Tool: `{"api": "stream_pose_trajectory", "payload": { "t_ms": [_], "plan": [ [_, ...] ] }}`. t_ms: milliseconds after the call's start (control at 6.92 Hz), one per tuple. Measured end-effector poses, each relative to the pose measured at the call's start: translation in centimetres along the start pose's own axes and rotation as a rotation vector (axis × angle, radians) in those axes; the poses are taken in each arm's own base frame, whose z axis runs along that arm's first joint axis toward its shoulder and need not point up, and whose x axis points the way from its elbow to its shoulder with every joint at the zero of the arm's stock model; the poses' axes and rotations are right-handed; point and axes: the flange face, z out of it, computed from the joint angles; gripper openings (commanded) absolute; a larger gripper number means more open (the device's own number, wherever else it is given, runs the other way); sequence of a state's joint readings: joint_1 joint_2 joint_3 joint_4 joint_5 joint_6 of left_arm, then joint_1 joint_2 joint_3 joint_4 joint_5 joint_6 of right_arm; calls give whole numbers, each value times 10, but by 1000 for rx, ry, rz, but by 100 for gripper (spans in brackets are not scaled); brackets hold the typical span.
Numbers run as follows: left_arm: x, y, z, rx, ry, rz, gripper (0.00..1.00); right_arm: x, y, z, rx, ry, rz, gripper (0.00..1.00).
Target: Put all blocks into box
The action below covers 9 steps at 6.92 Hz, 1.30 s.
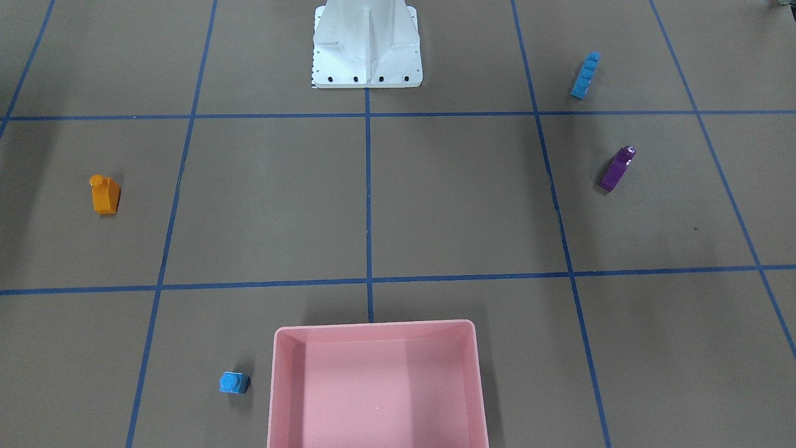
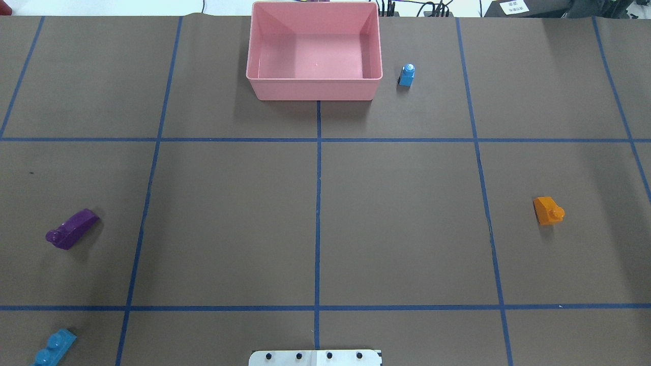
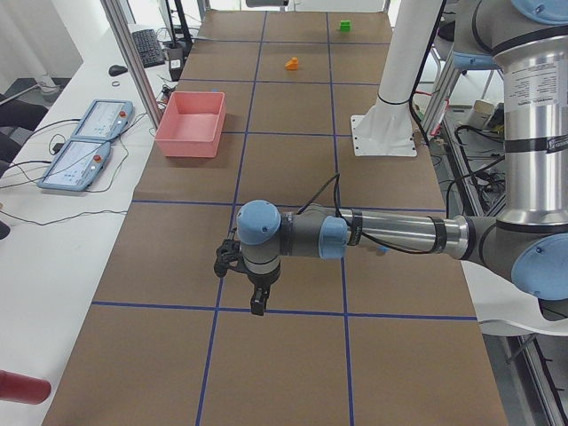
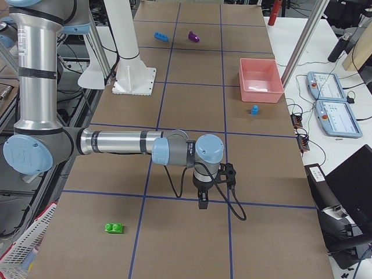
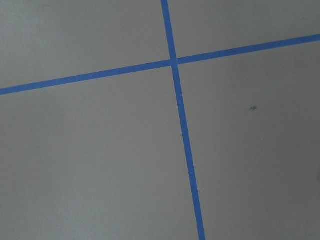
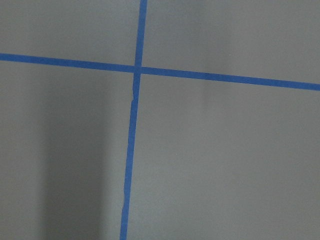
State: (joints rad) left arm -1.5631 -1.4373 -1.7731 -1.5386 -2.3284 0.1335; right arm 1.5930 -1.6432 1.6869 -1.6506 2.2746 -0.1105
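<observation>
The pink box (image 2: 315, 90) stands empty at the table's far edge, but at the near edge in the front-facing view (image 1: 373, 325). A small blue cube (image 2: 407, 75) sits just right of it. An orange sloped block (image 2: 548, 210) lies at mid right, a purple sloped one (image 2: 71, 229) at mid left, and a long blue bar (image 2: 53, 347) at near left. A green block (image 4: 114, 228) lies on the table's right end squares. My left gripper (image 3: 253, 300) and right gripper (image 4: 201, 200) hang over bare table, far from every block. I cannot tell whether either is open or shut.
The robot's white base (image 1: 367, 50) stands at the near middle edge. Blue tape lines (image 2: 318, 203) divide the brown table into squares. Two teach pendants (image 3: 84, 151) and cables lie on the side bench. Both wrist views show only table and tape.
</observation>
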Motion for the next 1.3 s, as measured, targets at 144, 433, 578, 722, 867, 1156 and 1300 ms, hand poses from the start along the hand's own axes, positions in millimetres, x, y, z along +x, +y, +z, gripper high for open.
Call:
{"api": "stream_pose_trajectory", "payload": {
  "t_ms": [144,433,578,722,867,1156,1300],
  "plan": [
    [1,0,-1,2,0,2,100,-1,-1,-1,3,-1,-2,100],
    [5,-4,-5,13,3,14,100,-23,-13,-10,21,-8,-41,100],
    [10,-12,-10,25,5,24,100,-56,-26,-11,22,-8,-64,100],
    [15,-22,-15,37,9,21,100,-102,-47,-10,22,-13,-70,100],
    [19,-28,-19,48,12,10,100,-147,-68,-11,26,-26,-71,100],
    [27,-36,-26,68,43,8,100,-205,-78,5,-1,-83,-60,100],
    [29,-37,-26,70,65,4,100,-233,-73,22,3,-114,-22,100]
  ]
}}
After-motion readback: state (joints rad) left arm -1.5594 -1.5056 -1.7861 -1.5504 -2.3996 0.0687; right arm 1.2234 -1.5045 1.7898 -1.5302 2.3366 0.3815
